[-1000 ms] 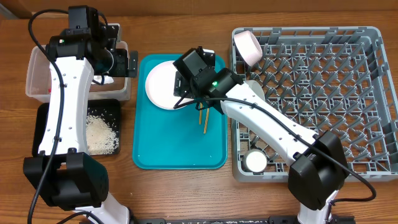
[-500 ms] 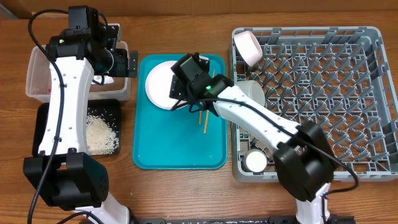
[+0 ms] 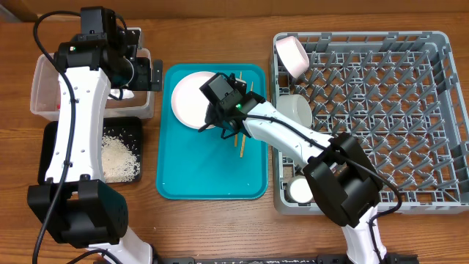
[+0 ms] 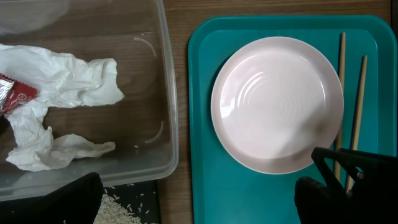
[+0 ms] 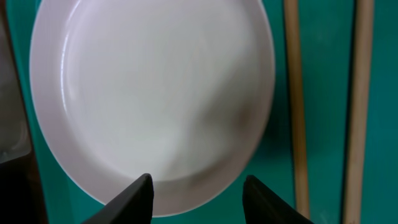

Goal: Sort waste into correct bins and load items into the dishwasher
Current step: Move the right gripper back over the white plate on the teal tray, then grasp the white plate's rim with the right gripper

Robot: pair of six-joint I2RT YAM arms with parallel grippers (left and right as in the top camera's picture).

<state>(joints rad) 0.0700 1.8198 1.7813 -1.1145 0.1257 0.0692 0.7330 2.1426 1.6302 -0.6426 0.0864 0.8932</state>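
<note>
- Plate (image 5: 155,93) lies on the teal tray (image 3: 212,176), its near rim between the right gripper's (image 5: 196,186) two fingertips; contact cannot be told.
- Right wrist view shows the chopsticks (image 5: 295,106) just beside the plate; only the left wrist view shows tissue (image 4: 68,81) and wrapper (image 4: 12,93) in the tub (image 4: 168,93).
- Right fingers stand apart, empty; the left gripper (image 3: 143,73) hangs over the tub, spread wide, empty.

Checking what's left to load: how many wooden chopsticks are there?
2, on the teal tray: one thin wooden chopstick beside the round white plate, the other chopstick alongside it.
</note>
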